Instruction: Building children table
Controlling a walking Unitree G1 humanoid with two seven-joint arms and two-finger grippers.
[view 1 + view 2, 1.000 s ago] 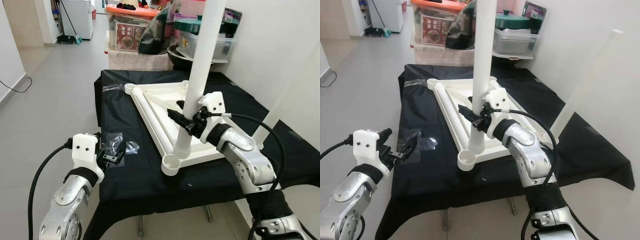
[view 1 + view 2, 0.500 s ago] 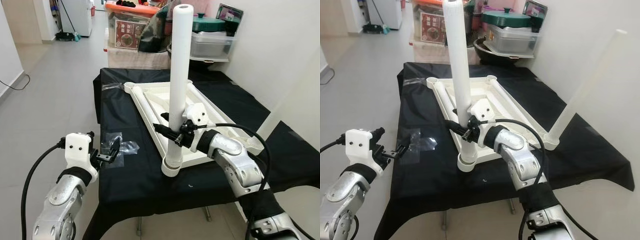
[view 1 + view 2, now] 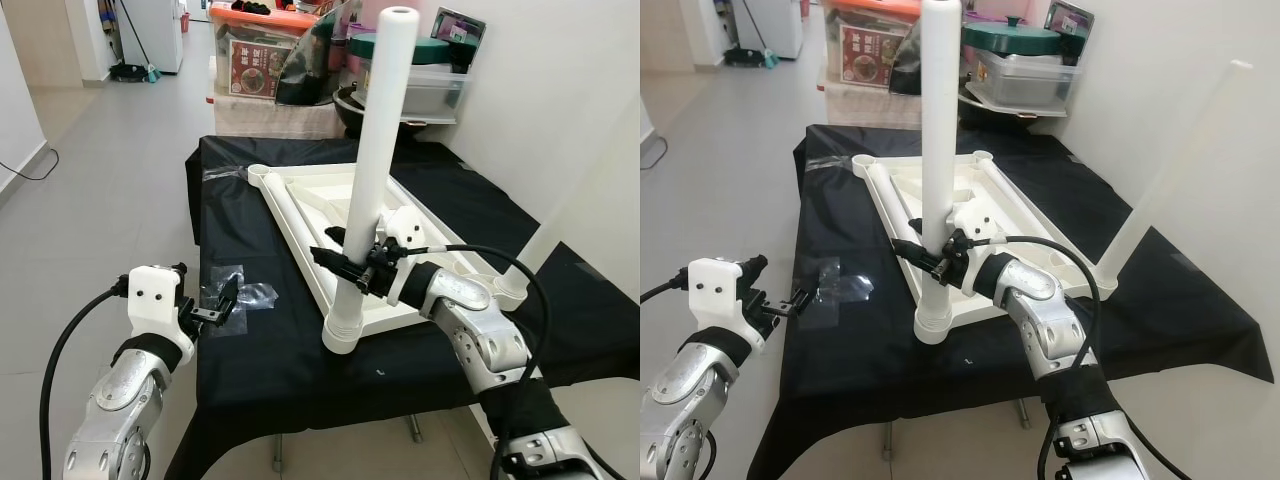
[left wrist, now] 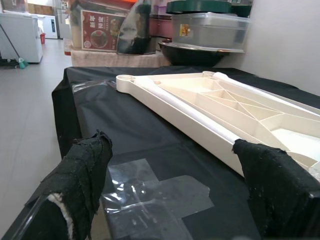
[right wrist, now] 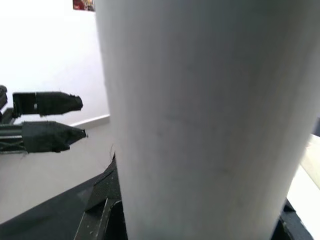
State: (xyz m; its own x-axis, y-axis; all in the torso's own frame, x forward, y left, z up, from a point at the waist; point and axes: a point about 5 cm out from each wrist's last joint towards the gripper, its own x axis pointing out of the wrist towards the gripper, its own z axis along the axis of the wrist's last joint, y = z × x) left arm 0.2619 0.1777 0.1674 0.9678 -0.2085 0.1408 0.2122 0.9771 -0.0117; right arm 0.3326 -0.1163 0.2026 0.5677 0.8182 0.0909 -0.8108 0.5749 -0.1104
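Note:
A white children's table top (image 3: 315,200) lies upside down on a black-covered table (image 3: 260,370). A white tube leg (image 3: 375,170) stands with its foot in the near corner socket (image 3: 340,338), leaning slightly right. My right gripper (image 3: 343,264) is shut on this leg low down; up close the leg (image 5: 200,125) is plain white. A second white leg (image 3: 1175,165) stands at the right corner. My left gripper (image 3: 222,306) hangs open at the table's left edge, its fingers (image 4: 80,172) apart over clear tape and empty.
Storage boxes, a green-lidded pot and bags (image 3: 300,60) crowd the far end beyond the table. A white wall runs along the right. Bare tiled floor (image 3: 100,180) lies to the left, with a cable near the left wall.
My right gripper brought the leg's foot from beside the near corner socket into it. The leg's top swung left, then back to the right. My left gripper hardly moved.

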